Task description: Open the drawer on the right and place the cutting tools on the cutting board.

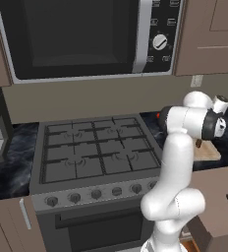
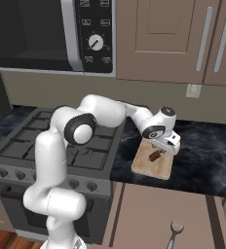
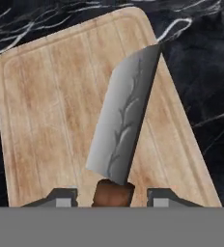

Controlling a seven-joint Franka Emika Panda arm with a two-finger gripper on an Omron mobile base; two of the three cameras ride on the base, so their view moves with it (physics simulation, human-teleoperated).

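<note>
One tool, knife (image 3: 121, 130), at cutting board (image 2: 141, 168), gripper (image 3: 113, 197) fingers spread either side of handle; drawer (image 2: 154, 214) open, second metal tool (image 2: 173, 234) left inside

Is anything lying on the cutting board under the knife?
Nothing visible. In the hand view the knife lies on bare cutting board; the fingers flank its handle with gaps.

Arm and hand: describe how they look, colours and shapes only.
The arm is glossy white, built of thick rounded tubular segments, with dark round caps at the joints. The hand is a white boxy block under a dark-capped wrist. Its fingertips are small, grey and dark. No cables or markings are visible.
</note>
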